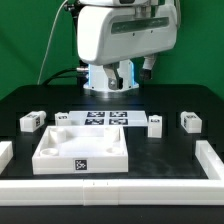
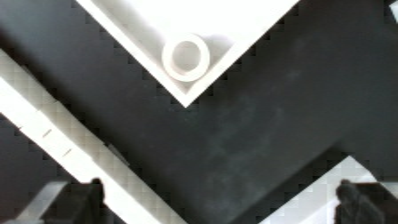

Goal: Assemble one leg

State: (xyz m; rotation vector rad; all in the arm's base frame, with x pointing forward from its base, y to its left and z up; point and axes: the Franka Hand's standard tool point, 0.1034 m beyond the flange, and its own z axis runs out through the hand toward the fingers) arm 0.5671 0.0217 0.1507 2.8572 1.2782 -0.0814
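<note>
Several small white legs with marker tags lie on the black table in the exterior view: one at the left (image 1: 32, 122), one behind the panel (image 1: 62, 118), one right of the panel (image 1: 155, 124) and one further right (image 1: 190, 121). The large white square panel (image 1: 80, 150) lies in front. My gripper (image 1: 122, 78) hangs high over the front of the table, right of the panel, away from every leg. In the wrist view my gripper (image 2: 217, 200) is open and empty, with dark fingertips (image 2: 71, 200) far apart above the black table. A panel corner with a round socket (image 2: 187, 55) shows there. A bit of one leg shows at the top right edge of the wrist view.
The marker board (image 1: 105, 119) lies behind the panel. A low white wall (image 1: 120, 190) runs along the front and up the right side (image 1: 210, 160). A white strip (image 2: 71, 140) crosses the wrist view diagonally.
</note>
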